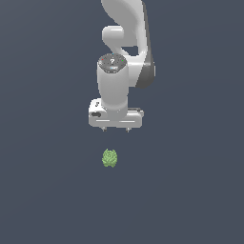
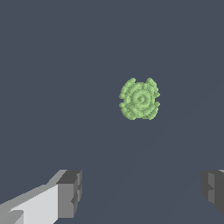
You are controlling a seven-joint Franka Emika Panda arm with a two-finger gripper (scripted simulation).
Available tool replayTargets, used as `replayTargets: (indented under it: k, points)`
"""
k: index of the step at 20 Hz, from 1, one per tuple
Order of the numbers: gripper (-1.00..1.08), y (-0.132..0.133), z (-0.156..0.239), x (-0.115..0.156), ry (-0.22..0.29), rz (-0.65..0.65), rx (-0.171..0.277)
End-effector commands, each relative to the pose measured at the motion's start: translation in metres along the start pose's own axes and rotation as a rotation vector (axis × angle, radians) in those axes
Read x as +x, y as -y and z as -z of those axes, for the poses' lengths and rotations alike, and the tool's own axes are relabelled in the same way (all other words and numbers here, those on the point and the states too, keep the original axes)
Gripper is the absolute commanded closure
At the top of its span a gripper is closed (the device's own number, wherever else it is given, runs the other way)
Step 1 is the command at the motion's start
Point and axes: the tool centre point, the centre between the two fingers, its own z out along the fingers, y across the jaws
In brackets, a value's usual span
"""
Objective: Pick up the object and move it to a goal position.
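Note:
The object is a small light-green knobbly lump with darker green mottling, lying on the dark grey floor. My gripper hangs above it on the white arm, clear of it, with its two fingertips spread wide and nothing between them. In the wrist view the object shows from above as a rounded lump with ringed knobs. The two grey fingertips stand far apart at the picture's edge, and the object lies away from the gap between them.
A flat dark grey floor fills both views. The white arm rises behind the gripper.

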Motion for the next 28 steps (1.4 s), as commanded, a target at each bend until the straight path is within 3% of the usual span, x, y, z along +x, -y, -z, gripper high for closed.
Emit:
replayTargets:
  k: [1, 12, 20, 28]
  points:
    - [-0.92, 0.000, 0.000, 0.000, 0.000, 0.000, 0.000]
    - [-0.92, 0.026, 0.012, 0.002, -0.012, 0.083, 0.002]
    - [-0.92, 0.019, 0.002, 0.010, -0.010, 0.073, 0.002]
    - [-0.92, 0.001, -0.029, 0.036, -0.004, 0.049, 0.005]
